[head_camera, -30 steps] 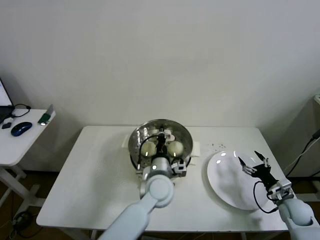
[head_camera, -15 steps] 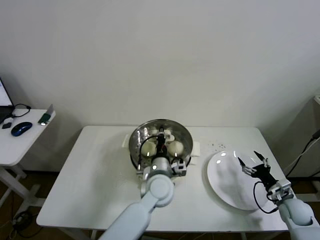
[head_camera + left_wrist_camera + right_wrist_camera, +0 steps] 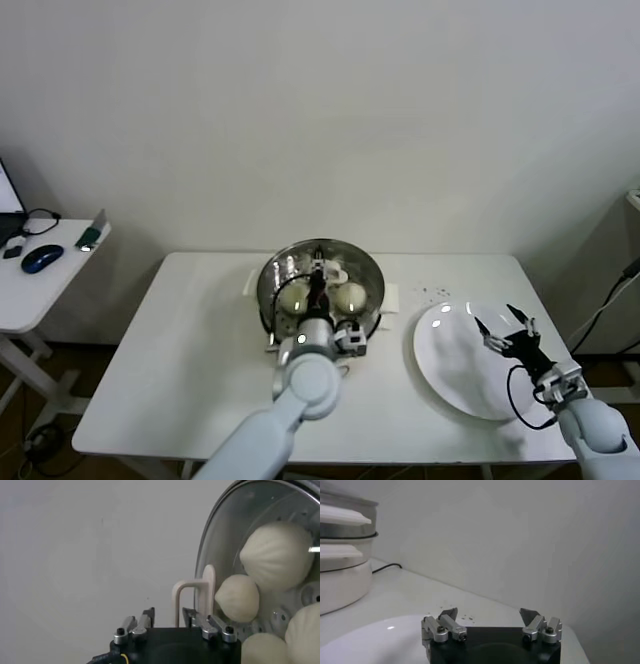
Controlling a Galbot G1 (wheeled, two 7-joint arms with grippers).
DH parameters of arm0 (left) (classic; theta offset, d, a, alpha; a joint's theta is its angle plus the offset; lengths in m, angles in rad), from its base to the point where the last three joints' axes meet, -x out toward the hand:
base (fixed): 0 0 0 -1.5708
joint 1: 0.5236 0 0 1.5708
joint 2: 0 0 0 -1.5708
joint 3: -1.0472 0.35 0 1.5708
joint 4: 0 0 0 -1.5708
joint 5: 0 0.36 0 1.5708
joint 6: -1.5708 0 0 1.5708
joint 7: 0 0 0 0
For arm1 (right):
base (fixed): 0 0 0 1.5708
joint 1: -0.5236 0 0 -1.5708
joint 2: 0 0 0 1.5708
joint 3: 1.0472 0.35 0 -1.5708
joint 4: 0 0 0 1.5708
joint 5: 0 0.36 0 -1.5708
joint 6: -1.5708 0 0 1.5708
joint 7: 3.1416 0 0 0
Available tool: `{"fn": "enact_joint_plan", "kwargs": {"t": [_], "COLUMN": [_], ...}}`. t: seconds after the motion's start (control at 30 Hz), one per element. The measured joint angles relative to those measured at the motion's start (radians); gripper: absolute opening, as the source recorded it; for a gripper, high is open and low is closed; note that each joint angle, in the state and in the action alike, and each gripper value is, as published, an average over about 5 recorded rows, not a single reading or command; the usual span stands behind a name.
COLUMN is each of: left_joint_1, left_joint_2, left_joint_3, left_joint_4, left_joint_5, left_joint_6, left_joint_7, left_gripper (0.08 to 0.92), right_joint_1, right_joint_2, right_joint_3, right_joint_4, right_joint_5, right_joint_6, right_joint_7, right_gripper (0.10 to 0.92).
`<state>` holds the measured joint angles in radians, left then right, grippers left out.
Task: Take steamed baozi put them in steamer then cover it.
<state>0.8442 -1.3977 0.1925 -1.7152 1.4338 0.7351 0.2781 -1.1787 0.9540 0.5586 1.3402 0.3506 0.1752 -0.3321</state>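
- Your left gripper [image 3: 167,622] has its fingers [image 3: 146,618] parted a little, one on each side of the cover's cream-white handle [image 3: 196,597]; a gap shows on at least one side, so the grip looks released rather than clamped.
- The cover [image 3: 321,276], a clear glass lid, sits on the steamer [image 3: 271,317] at the back middle of the table [image 3: 190,370], with the steamed baozi [image 3: 277,554] visible under the glass.
- You appear to be at the final step, letting go of the lid; the next move likely calls for sliding out sideways without nudging the handle.
- Your right gripper [image 3: 509,330] hovers idle over the bare white plate [image 3: 455,370], fingers spread wide, holding nothing.
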Motion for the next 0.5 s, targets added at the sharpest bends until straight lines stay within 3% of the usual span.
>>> {"fn": "enact_joint_plan", "kwargs": {"t": [0.33,0.5], "left_joint_1": [0.056,0.104], "left_joint_2": [0.069,0.112], "left_joint_3": [-0.029,-0.056], "left_joint_4": [-0.127,-0.211], "left_joint_5": [-0.065,-0.112], "left_joint_6": [0.001,0.001], "left_joint_7": [-0.002,-0.028], "left_gripper": [0.736,0.817], "right_joint_1": [0.003,0.007], "right_joint_2": [-0.003,-0.001], "right_joint_3": [0.007,0.009], "right_joint_4": [0.012,0.017], "right_joint_5": [-0.012,-0.014], "right_joint_6": [-0.061,-0.089], "right_joint_7": [0.022,0.031], "right_gripper": [0.823,0.823]}}
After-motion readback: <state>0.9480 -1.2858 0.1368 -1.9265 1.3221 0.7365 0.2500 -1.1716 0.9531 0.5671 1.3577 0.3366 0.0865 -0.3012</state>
